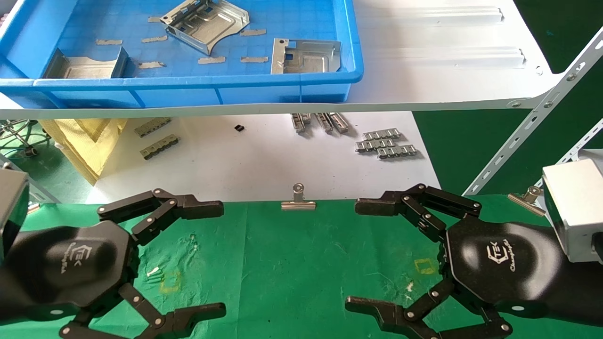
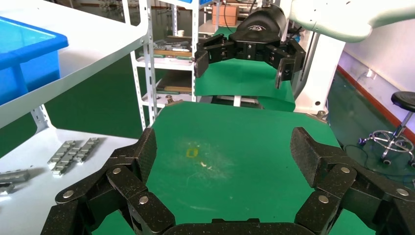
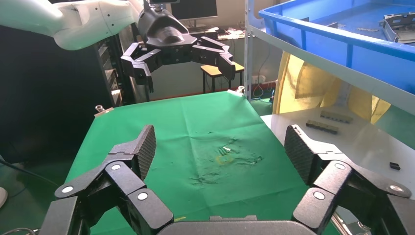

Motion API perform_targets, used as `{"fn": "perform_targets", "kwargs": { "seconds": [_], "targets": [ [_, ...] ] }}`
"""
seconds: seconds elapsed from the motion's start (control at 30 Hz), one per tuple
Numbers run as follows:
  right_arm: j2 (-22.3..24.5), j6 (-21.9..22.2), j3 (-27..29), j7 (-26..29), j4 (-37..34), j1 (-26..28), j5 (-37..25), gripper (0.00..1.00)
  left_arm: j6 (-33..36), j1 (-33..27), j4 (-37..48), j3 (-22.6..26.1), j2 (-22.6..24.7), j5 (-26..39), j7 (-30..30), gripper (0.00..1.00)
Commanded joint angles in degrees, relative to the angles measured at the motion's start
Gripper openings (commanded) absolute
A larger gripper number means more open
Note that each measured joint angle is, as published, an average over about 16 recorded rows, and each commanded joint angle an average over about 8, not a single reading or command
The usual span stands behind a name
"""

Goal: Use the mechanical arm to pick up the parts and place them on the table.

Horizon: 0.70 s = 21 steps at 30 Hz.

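Note:
Three silvery stamped parts lie in a blue tray [image 1: 198, 87] on the white shelf: one at the left [image 1: 85, 66], one tilted at the back [image 1: 205, 23], one at the right [image 1: 306, 56]. The green-cloth table [image 1: 292, 263] lies below and nearer, with a yellow square by each hand. My left gripper [image 1: 221, 259] is open and empty above the table's left side; it also shows in its wrist view [image 2: 222, 152]. My right gripper [image 1: 353, 256] is open and empty above the table's right side, and shows in its wrist view [image 3: 220, 147].
A white sheet [image 1: 264, 160] beyond the cloth carries small grey link strips [image 1: 386, 143]. Silver binder clips [image 1: 298, 200] hold the cloth's far edge. The shelf board [image 1: 424, 52] overhangs the sheet, with slanted metal struts [image 1: 532, 117] at the right. A yellow bag [image 1: 80, 136] is at the left.

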Motion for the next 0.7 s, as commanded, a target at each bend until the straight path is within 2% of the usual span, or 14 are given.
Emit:
{"fn": "perform_targets", "kwargs": {
  "seconds": [0.03,0.53,0.57,0.7],
  "targets": [
    [0.0,0.0,0.0,0.0,0.0,0.0,0.0,0.0,0.0,0.0,0.0,0.0,0.0,0.0,0.0,1.0],
    [0.0,0.0,0.0,0.0,0.0,0.0,0.0,0.01,0.0,0.0,0.0,0.0,0.0,0.0,0.0,1.0],
    [0.0,0.0,0.0,0.0,0.0,0.0,0.0,0.07,0.0,0.0,0.0,0.0,0.0,0.0,0.0,1.0],
    [0.0,0.0,0.0,0.0,0.0,0.0,0.0,0.57,0.0,0.0,0.0,0.0,0.0,0.0,0.0,1.0]
  ]
}}
